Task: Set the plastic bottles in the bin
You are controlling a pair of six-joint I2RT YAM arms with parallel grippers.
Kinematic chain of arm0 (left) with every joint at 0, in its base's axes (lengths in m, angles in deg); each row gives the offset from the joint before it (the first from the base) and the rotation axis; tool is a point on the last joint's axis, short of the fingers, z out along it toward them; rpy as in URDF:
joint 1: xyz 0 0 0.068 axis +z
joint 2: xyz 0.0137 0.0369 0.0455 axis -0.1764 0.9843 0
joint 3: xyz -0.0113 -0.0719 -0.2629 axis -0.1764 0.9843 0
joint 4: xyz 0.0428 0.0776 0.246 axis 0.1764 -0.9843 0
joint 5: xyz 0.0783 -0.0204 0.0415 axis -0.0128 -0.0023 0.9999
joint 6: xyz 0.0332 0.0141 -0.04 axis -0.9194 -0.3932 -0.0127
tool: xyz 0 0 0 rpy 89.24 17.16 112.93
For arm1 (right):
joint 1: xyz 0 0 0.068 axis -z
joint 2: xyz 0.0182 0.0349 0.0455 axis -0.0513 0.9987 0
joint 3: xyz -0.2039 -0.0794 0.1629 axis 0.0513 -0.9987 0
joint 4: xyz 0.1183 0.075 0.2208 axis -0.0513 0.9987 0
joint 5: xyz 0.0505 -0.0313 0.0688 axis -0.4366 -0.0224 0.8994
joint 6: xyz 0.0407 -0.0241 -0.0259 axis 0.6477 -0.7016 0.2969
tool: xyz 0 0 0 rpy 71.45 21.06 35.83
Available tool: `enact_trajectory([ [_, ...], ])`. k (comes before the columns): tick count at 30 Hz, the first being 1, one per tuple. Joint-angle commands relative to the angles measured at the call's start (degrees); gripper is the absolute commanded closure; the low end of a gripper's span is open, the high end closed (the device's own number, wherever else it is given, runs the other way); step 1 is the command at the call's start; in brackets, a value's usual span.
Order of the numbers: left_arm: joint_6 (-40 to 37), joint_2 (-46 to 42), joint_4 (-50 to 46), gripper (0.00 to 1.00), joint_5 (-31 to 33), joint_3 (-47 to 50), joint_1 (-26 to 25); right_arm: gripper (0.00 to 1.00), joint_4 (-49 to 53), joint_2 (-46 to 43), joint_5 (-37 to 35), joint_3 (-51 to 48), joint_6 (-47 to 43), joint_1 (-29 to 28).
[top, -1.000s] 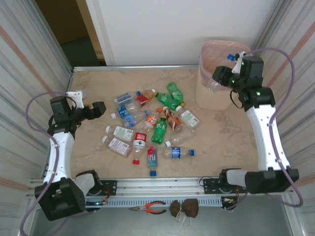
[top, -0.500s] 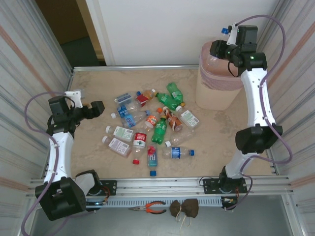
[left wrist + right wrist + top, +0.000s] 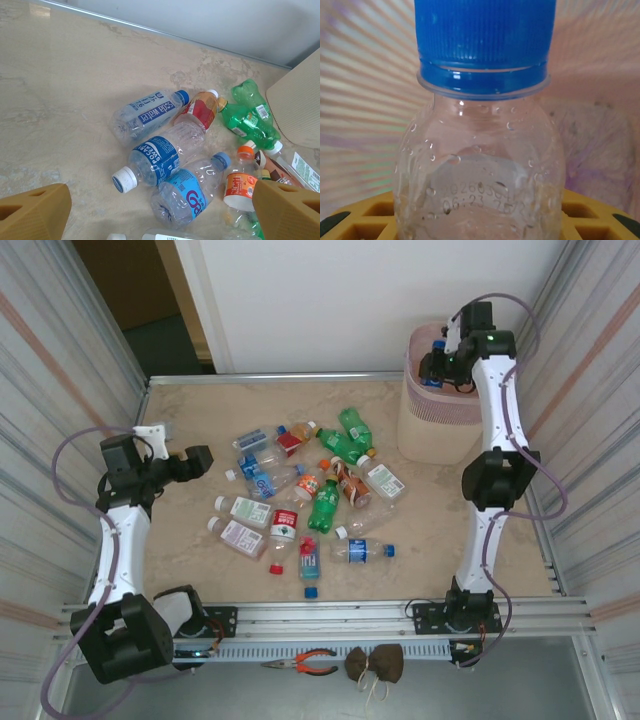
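Observation:
Several plastic bottles [image 3: 310, 490], clear and green, lie scattered mid-table. The left wrist view shows a blue-labelled one with a white cap [image 3: 160, 157] and a crushed one with a light blue label [image 3: 192, 195]. My left gripper [image 3: 200, 462] hangs open to the left of the pile, its tan fingertips [image 3: 35, 212] wide apart above the table. My right gripper [image 3: 432, 368] is shut on a clear bottle with a blue cap [image 3: 480, 150], held at the mouth of the pale pink bin [image 3: 430, 430]. The bin's pink inside wall [image 3: 365, 75] lies behind the bottle.
A red-capped bottle and a blue-capped one [image 3: 310, 591] lie near the front of the pile. Pliers [image 3: 305, 662] and a brown lump [image 3: 375, 662] rest on the front ledge. Corrugated walls close both sides; the bin stands at the back right.
My right arm has stretched back and down, lowering the blue-capped bottle into the bin's mouth. The left arm has not moved.

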Motion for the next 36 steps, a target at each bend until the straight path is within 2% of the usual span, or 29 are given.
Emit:
enact_trajectory([
  [1,-0.3,0.6,-0.7,0.06,-0.1,-0.1,0.4,0.58,8.0,2.7,3.2,2.7,-3.8,0.1],
  [11,-0.2,1.3,-1.5,0.07,0.1,-0.1,0.4,0.60,14.2,8.4,6.3,0.8,-6.7,0.0],
  [19,0.0,1.7,-1.7,0.07,0.1,-0.1,0.4,0.62,16.0,6.1,6.4,-6.7,-5.8,-0.8],
  [25,0.5,2.6,-1.5,0.08,-0.5,-0.3,0.4,0.54,15.4,5.2,5.1,-9.1,-7.5,-2.2],
  [32,0.5,3.2,-1.5,0.08,-0.9,-0.6,0.4,0.51,15.2,10.7,8.8,-5.2,-9.6,-2.4],
  [36,0.4,3.2,-1.7,0.08,-0.4,-0.5,0.4,0.44,15.8,13.9,9.8,-2.6,-9.8,-2.5],
])
